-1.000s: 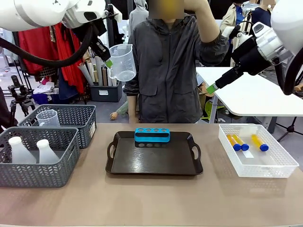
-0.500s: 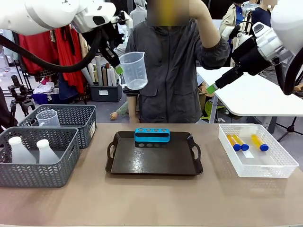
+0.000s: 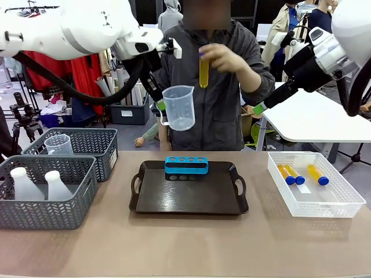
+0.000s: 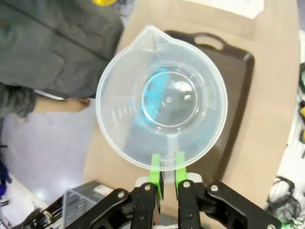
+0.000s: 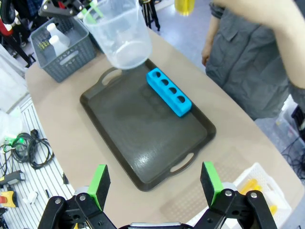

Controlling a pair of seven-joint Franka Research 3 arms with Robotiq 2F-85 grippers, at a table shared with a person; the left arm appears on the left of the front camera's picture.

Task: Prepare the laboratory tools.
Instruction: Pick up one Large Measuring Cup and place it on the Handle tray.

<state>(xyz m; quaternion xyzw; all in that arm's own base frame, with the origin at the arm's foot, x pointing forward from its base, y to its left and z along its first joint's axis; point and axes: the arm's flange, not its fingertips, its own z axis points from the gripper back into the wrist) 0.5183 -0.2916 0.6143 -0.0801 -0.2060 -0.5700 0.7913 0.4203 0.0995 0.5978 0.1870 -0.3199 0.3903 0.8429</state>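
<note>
Travelling right and down from the upper left, the clear beaker [image 3: 178, 107] now hangs over the blue rack [image 3: 186, 166] on the dark tray [image 3: 185, 200]. The left gripper [image 3: 159, 106] is clamped on its handle. Behind it, the person's hand [image 3: 223, 58] has lowered a yellow test tube [image 3: 203, 72] to chest height. The right gripper [image 3: 259, 108] hovers open, high on the right. Setting the beaker on the tray looks near.

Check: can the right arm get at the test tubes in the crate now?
Probably yes: the right gripper hangs open and empty, and the test tubes lie uncovered in the open-topped crate on its side.
</note>
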